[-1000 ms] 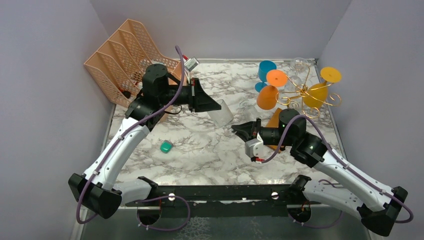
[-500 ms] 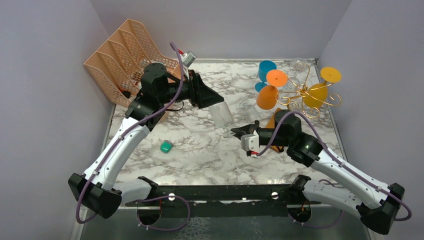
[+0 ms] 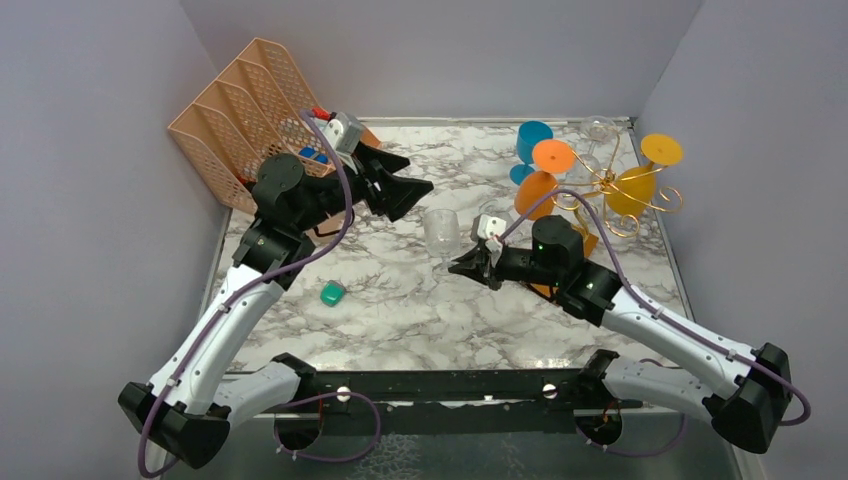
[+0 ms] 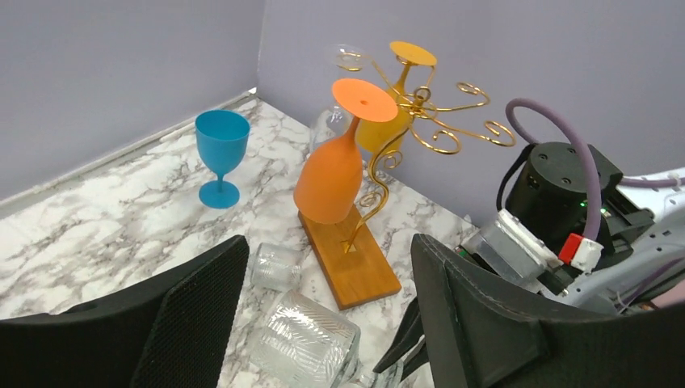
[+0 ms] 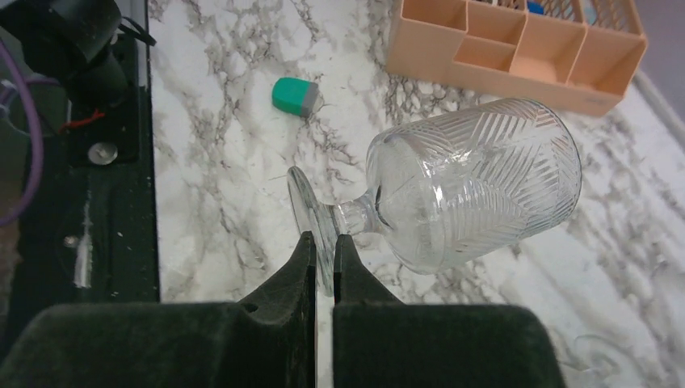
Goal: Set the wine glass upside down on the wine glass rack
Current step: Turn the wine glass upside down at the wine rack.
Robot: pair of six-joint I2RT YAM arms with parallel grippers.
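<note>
A clear wine glass point(image 5: 472, 182) with a chevron pattern cut into its rounded bowl, a very short stem and a flat round foot is held in the air on its side above the middle of the marble tabletop point(image 3: 400, 300), a little toward the far edge and left of the wine glass rack point(image 3: 600, 190). The right gripper point(image 5: 323, 242) has its two black fingers pressed together on the rim of the foot, pinching it, with the bowl pointing away from the claw. The left gripper point(image 3: 415, 180) has its jaws spread wide, apart from the glass, on its far-left side. The rack, thin gold wire with spiral-ended arms on an orange-brown wooden base, stands by the right edge and carries an orange glass point(image 4: 329, 178) and a yellow glass point(image 3: 630, 190), both hanging upside down. A blue goblet point(image 4: 221, 153) stands upright near the far edge. A second ago the left gripper was closed around the bowl and the right claw was already closed on the foot; since then the left jaws have let go and drawn back toward the far left corner, the right claw has stayed closed on the foot, and the glass is in nearly the same spot.
</note>
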